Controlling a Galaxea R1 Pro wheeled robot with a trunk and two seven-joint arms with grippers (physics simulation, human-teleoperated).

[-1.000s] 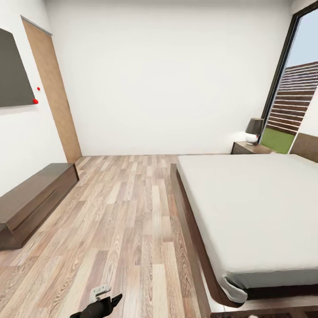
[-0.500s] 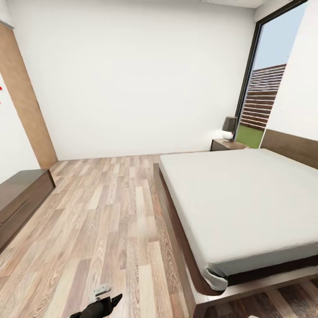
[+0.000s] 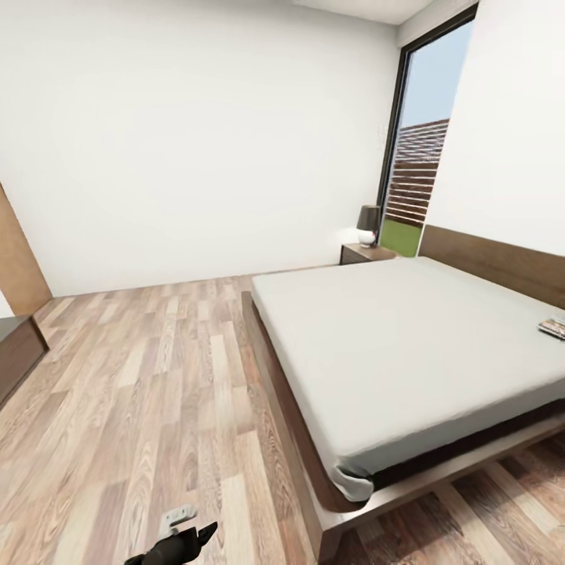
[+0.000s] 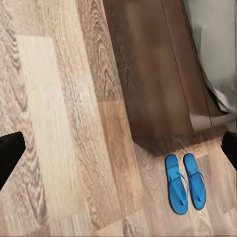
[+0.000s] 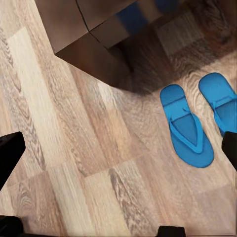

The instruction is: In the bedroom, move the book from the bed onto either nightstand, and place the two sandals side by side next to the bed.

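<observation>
The bed (image 3: 408,345), with its pale grey mattress and dark wooden frame, takes up the right half of the head view. The book (image 3: 554,327) lies flat on the mattress at the far right, near the headboard. A dark nightstand (image 3: 362,253) stands at the bed's far corner by the window. Two blue sandals (image 4: 176,183) (image 4: 195,180) lie side by side on the plank floor just off the bed frame's corner (image 4: 153,74); they also appear as a near sandal (image 5: 186,124) and a far sandal (image 5: 222,101). My left gripper (image 4: 118,153) and right gripper (image 5: 118,153) hang open above the floor, holding nothing.
A lamp (image 3: 367,225) with a dark shade sits on the nightstand. A low brown cabinet (image 3: 14,353) and a wooden door (image 3: 16,259) stand at the left wall. Wood-plank floor (image 3: 157,377) stretches between cabinet and bed. Part of my left arm (image 3: 176,544) pokes in low down.
The head camera has swung to the right: the door and cabinet have slid to the left edge, more of the headboard shows, and the book has come into view.
</observation>
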